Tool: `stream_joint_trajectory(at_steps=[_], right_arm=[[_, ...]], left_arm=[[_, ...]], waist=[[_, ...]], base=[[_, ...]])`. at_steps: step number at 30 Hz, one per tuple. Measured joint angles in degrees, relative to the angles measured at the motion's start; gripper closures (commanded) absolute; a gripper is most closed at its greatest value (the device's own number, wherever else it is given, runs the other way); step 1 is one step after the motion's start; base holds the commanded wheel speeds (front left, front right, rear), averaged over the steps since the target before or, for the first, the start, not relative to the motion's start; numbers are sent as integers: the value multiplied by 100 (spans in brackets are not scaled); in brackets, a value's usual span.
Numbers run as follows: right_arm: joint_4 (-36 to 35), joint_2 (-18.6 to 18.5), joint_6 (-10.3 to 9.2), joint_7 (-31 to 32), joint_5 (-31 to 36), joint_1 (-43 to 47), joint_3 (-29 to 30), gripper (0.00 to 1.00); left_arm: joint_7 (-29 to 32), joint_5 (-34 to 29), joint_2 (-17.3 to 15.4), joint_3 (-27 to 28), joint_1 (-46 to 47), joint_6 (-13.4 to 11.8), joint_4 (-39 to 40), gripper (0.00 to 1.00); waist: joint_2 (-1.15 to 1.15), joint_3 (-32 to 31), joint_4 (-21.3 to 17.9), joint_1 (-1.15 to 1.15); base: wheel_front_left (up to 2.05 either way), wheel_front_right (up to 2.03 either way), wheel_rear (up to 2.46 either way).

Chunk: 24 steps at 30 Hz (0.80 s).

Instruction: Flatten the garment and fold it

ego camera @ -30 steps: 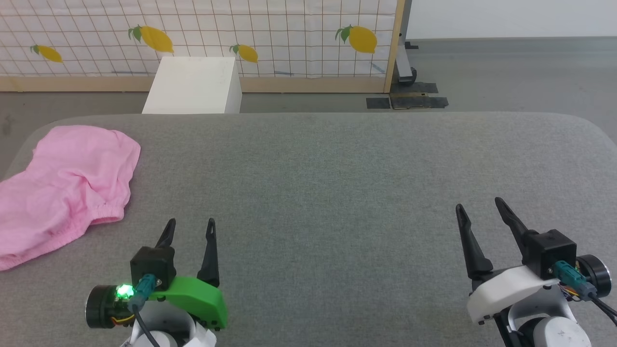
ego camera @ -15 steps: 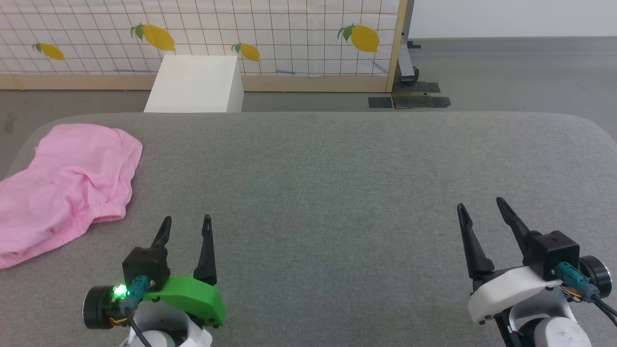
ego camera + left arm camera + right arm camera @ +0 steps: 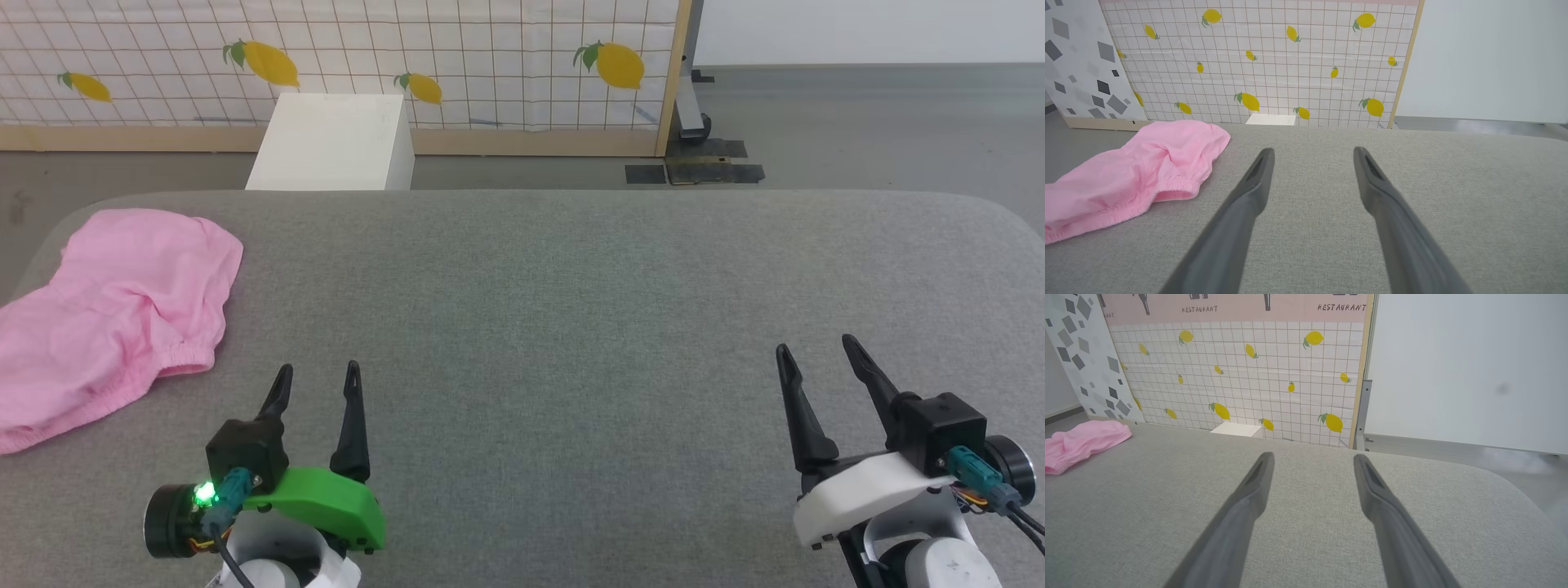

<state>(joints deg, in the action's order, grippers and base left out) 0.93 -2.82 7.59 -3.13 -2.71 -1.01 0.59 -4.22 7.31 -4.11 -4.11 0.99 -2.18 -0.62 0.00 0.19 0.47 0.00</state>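
The garment [image 3: 114,314] is a wrinkled heap of light pink shorts at the far left of the grey table [image 3: 571,310], its gathered waistband facing the table's front. It runs off the left edge of the head view. My left gripper [image 3: 318,377] stands open near the front edge, a little to the right of the garment and apart from it, with nothing between its fingers. In the left wrist view the garment [image 3: 1139,171] lies left of that open gripper [image 3: 1312,152]. My right gripper [image 3: 816,347] is open over the right side, far from the garment [image 3: 1084,443].
A white box [image 3: 331,143] stands on the floor behind the table's far edge. A lemon-patterned grid screen [image 3: 408,57] with a wooden frame rises behind it. Dark floor plates [image 3: 694,171] lie at the screen's right foot. The table's corners are rounded.
The left gripper has stayed in place. The whole head view has drifted a little, so the camera moved. The garment and right gripper are unchanged.
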Motion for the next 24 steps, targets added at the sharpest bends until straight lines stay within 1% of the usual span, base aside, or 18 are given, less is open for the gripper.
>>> stream_joint_trajectory(at_steps=[4, 9, 24], right_arm=[[10, 0, 0, -33, -42, -1, 2, 0], [30, 0, 0, -53, -51, -4, 2, 0], [71, 0, 0, -146, -145, -6, 25, 0]], left_arm=[[-18, 129, -16, -23, -1, -42, 10, 0], [-49, 187, -48, -53, -1, -51, 11, 0], [-133, 370, -125, -199, 0, -194, 10, 0]], waist=[[0, -5, 8, 0], [0, -12, 13, 0], [0, -26, 27, 0]], base=[[0, 0, 0], [0, 0, 0], [0, 0, 0]])
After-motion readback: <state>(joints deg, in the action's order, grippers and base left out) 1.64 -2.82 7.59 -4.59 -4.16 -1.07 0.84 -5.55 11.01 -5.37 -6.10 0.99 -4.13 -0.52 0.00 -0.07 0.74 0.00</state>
